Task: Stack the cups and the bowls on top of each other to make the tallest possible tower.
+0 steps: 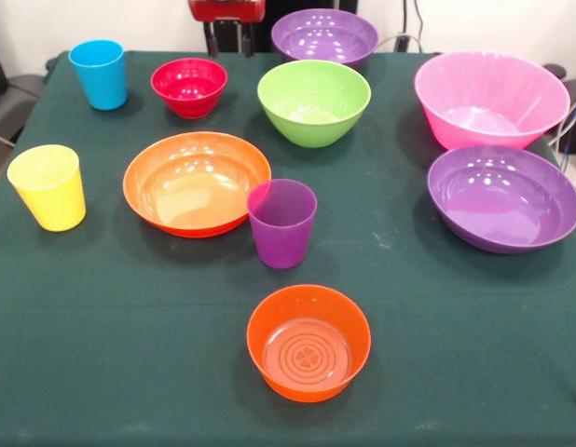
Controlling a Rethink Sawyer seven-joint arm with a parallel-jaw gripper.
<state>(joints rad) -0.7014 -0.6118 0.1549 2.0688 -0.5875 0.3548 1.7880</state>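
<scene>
My gripper hangs at the far edge of the table, drawn back, its two black fingers apart with nothing between them. Just in front of it sit the small red bowl and a purple bowl. The blue cup stands at the far left and the yellow cup at the left edge. The purple cup stands mid-table beside the wide orange bowl. A lime green bowl, big pink bowl, second purple bowl and small orange bowl each stand alone, upright.
A dark green cloth covers the table. Cables run past the right edge behind the pink bowl. A dark object sits off the left edge.
</scene>
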